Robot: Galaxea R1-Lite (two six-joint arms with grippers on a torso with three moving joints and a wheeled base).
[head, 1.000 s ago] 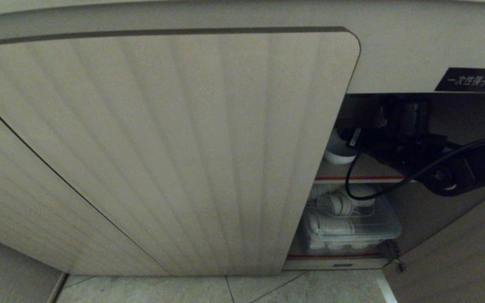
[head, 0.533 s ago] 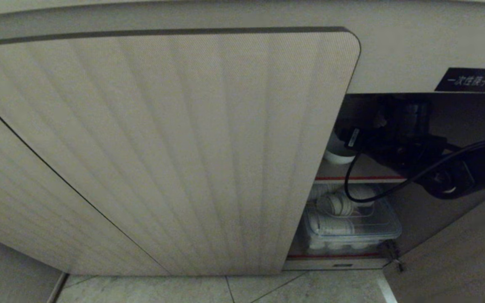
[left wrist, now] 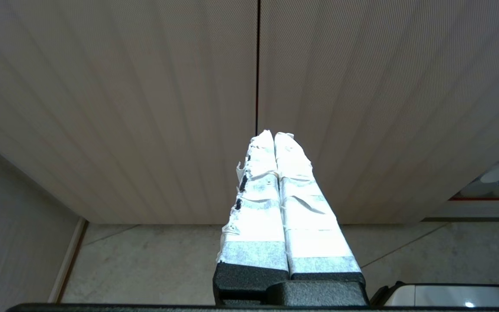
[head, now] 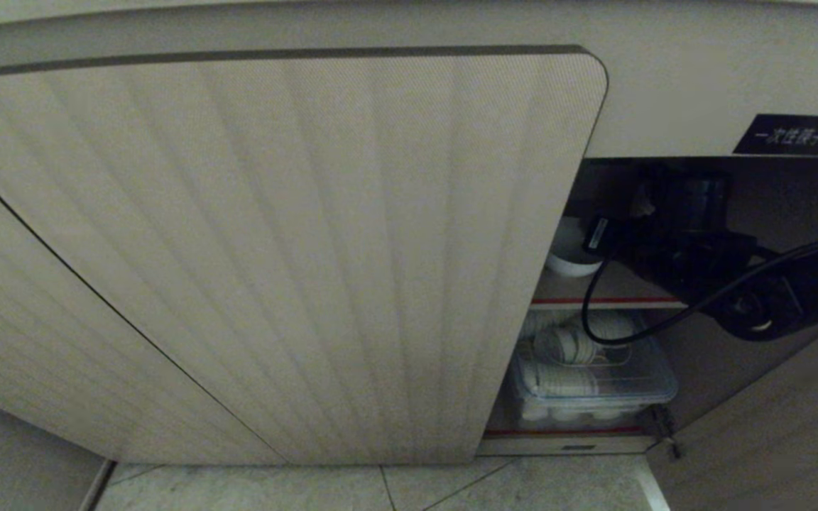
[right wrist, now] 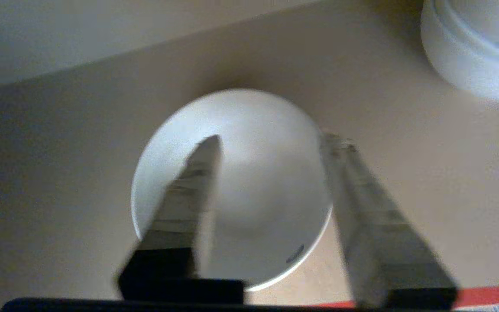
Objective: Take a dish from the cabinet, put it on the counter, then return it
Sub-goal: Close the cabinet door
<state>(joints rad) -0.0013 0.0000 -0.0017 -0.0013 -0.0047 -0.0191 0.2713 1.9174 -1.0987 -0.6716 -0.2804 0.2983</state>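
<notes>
The right arm [head: 771,291] is black with a looping black cable [head: 593,312]; the left end effector [left wrist: 274,138] has fingers wrapped in white tape.

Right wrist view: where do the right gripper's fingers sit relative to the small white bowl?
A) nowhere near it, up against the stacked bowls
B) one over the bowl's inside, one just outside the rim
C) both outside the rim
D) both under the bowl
B: the right gripper straddles the rim of the dish, one finger over its hollow, the other beside its outer edge; a grip is not yet clear.
</notes>
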